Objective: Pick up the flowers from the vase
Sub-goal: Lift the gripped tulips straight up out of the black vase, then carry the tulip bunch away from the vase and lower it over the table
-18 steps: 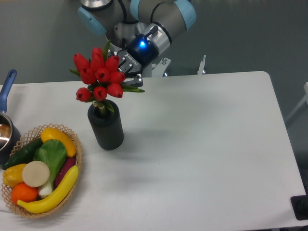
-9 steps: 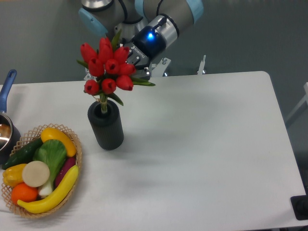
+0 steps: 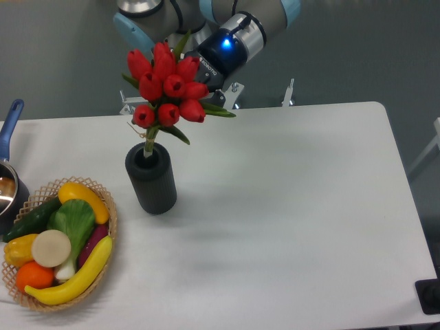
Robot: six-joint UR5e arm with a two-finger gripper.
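The bunch of glossy red tulip buds with green pointed leaves (image 3: 167, 86) hangs above the far-left part of the desk, its thin pale-green stems reaching down to the mouth of the dark grey-black ribbed cylindrical vase (image 3: 151, 180). The lowest stem ends appear to sit just inside the round mouth, though the dark opening makes it hard to tell how deep they go. The buds are smooth, rounded and tightly packed; a couple of slim leaves stick out to the right and upward.

The gripper (image 3: 204, 86) sits right behind the bunch and is partly covered by the buds. It seems to be clamped on the flowers, but its fingers are hidden, so the grasp itself cannot be made out. The wrist above it is a silver-grey cylinder with a black band and a glowing blue light, slanting down from the upper right; pale-blue joint caps are cut off by the top edge.

The smooth white desk (image 3: 289, 206) carries the vase upright. At the near left stands a round woven wicker basket (image 3: 108, 220) of matte plastic fruit and vegetables. A blue-handled pot (image 3: 9, 172) is cut off by the left edge.
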